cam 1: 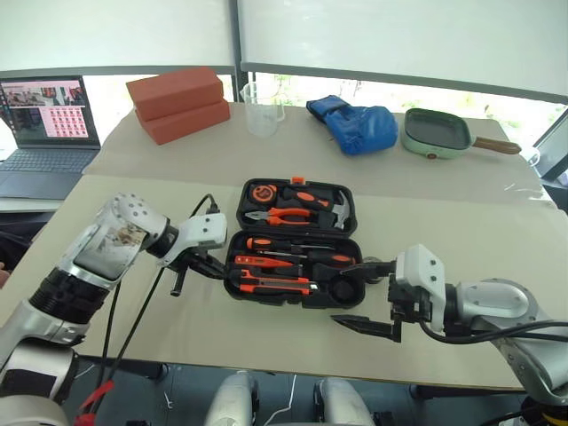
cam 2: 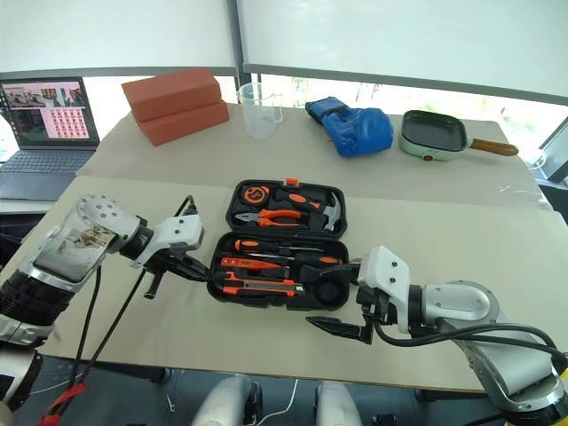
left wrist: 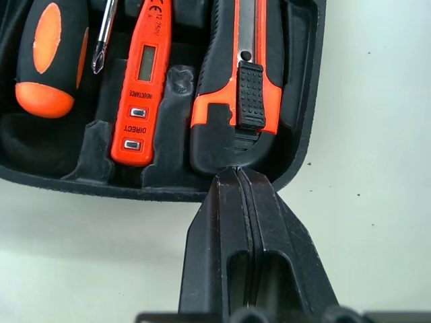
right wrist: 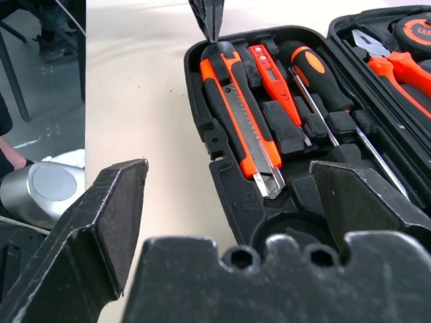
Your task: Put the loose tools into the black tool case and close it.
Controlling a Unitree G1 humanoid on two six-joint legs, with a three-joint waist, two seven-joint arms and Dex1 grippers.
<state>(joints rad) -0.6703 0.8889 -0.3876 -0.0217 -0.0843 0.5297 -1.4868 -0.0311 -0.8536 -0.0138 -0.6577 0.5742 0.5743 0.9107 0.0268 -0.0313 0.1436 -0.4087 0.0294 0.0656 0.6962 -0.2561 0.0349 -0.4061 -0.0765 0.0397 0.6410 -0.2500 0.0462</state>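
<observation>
Two beige tables [cam 1: 497,293] stand end to end under a row of windows [cam 1: 399,93] with white roller blinds [cam 1: 399,35] drawn most of the way down. Daylight enters below the blinds. An open laptop [cam 1: 40,124] sits on a lower surface at far left.

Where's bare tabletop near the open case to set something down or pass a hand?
Free: the wide strip right of the black tool case, between the right gripper and the green pan; also the patch left of the case, between the left gripper and the red blocks. Crowded: both short ends of the case's near half, where the grippers sit, and the far row.
</observation>
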